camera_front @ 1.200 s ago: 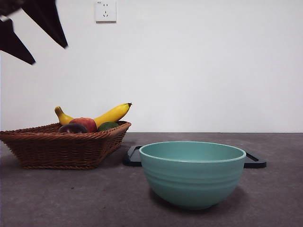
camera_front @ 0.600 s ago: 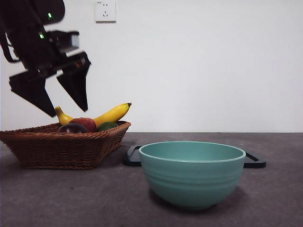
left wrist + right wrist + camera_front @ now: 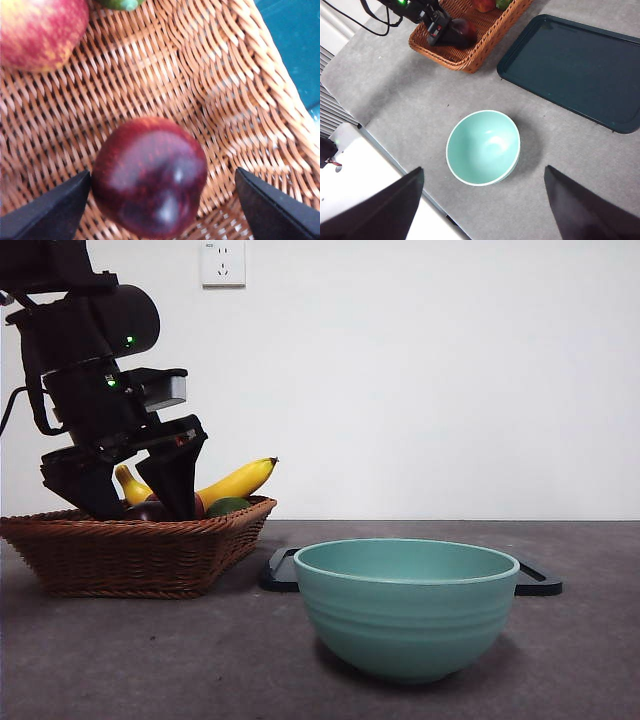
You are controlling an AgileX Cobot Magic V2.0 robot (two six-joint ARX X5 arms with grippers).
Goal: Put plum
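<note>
- Front view: left gripper (image 3: 128,502) sits low inside the wicker basket (image 3: 140,555), its two jaws spread apart with the plum (image 3: 150,511) a dark sliver between them, next to the red fruit (image 3: 198,505), the green fruit (image 3: 228,506) and the banana (image 3: 235,481). The teal bowl (image 3: 406,608) stands well apart, in front of the dark tray (image 3: 540,581).
- Left wrist view: the plum lies on the basket weave, centred between the wide-open jaws; one jaw is close beside it, maybe touching, the other clearly apart, so nothing is held. In my judgement the closing should come evenly about the plum's widest part (glossy and round, it could squirt out of a shallow pinch), keeping clear of the red fruit.
- Right wrist view: right gripper (image 3: 482,200) waits high over the table with its jaws spread and empty, looking down on bowl, tray and basket.
</note>
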